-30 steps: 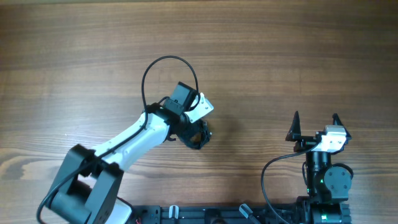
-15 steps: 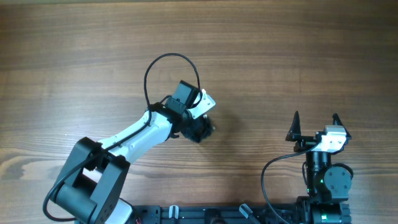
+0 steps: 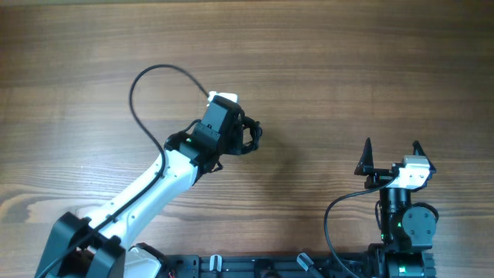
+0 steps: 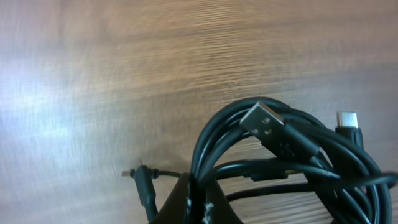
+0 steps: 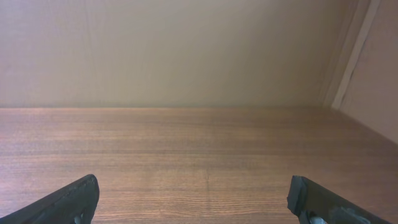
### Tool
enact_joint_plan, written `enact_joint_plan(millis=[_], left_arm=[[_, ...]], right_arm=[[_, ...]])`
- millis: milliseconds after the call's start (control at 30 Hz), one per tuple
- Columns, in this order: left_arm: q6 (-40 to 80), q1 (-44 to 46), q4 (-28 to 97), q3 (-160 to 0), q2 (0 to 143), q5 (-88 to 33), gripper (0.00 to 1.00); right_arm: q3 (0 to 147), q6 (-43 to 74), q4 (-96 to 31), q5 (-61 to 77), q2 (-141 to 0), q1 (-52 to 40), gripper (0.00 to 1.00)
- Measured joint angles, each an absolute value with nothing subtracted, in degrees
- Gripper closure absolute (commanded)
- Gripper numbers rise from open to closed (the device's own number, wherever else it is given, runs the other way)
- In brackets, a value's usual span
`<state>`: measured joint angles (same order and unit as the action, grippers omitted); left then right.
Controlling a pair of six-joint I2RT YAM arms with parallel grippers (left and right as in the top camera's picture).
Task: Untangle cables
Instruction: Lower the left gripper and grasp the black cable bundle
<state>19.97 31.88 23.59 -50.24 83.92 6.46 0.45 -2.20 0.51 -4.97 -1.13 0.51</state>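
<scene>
Since a second ago, your left gripper [image 3: 242, 139] has shifted farther from the base and its jaws have gone from part-open to closed, bundle carried along. Cables [image 4: 292, 158]: tangled black coil, now left of table centre, clamped at one edge by left gripper. Flat USB plug [image 4: 261, 118] sticks up on top of coil, smaller plug [image 4: 347, 118] at far side. Cannot tell if coil rests on table [image 3: 347, 62] or hangs clear. Right gripper [image 3: 391, 150] well apart from the coil near the base, fingers spread wide, holding nothing.
</scene>
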Motion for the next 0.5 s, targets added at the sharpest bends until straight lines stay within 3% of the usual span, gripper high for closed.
enact_joint_plan(millis=[200,233,300,333,367,500], left_arm=[[43.0,31.9,31.1,-50.3,83.4,6.6,0.96],[46.0,31.9,31.8,-50.3,83.4,6.6,0.89],[50.1,31.9,32.7,-50.3,83.4,6.6,0.39],[51.4,31.9,32.7,-50.3,83.4,6.7,0.29],[52.4,31.9,32.6,-50.3,83.4,6.6,0.25],[54.3,31.9,32.8,-50.3,83.4,6.6,0.25]], right_arm=[[0.4,-2.2,0.5,-5.0,-1.1,0.5,0.0],[0.4,-2.2,0.5,-5.0,-1.1,0.5,0.0],[0.4,-2.2,0.5,-5.0,-1.1,0.5,0.0],[0.4,-2.2,0.5,-5.0,-1.1,0.5,0.0],[0.4,-2.2,0.5,-5.0,-1.1,0.5,0.0],[0.4,-2.2,0.5,-5.0,-1.1,0.5,0.0]])
